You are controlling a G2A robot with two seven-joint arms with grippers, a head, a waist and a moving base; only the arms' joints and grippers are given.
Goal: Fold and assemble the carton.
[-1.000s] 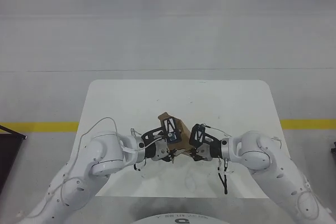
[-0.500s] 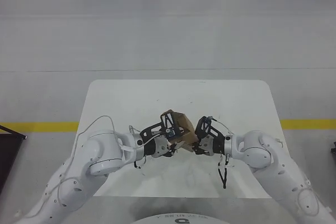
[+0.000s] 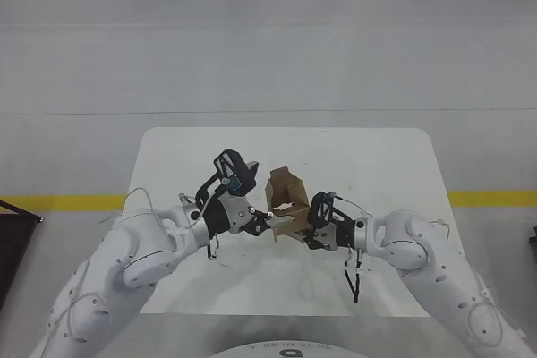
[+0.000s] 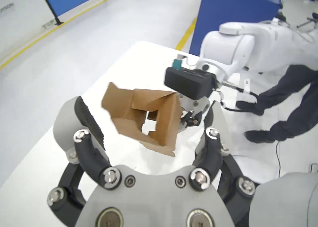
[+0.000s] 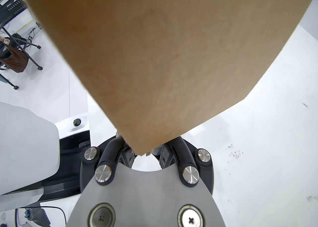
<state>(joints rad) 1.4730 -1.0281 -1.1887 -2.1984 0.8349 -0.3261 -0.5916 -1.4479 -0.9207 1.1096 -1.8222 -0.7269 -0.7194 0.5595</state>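
**Carton.** The brown corrugated cardboard carton is partly erected. Its side panels form an open sleeve, and loose flaps project at both ends. It is located over the middle of the white rectangular worktop, between the two hands. Whether its lowest flap touches the worktop surface cannot be determined.

**Right hand.** The right hand is closed on a lower corner of the carton. The cardboard edge is pinched between its black fingers. The carton panel rises directly in front of the wrist camera.

**Left hand.** The left hand is spread wide and holds nothing. Its two black-padded fingers point toward the open end of the carton, set back from it. No contact with the cardboard can be confirmed.
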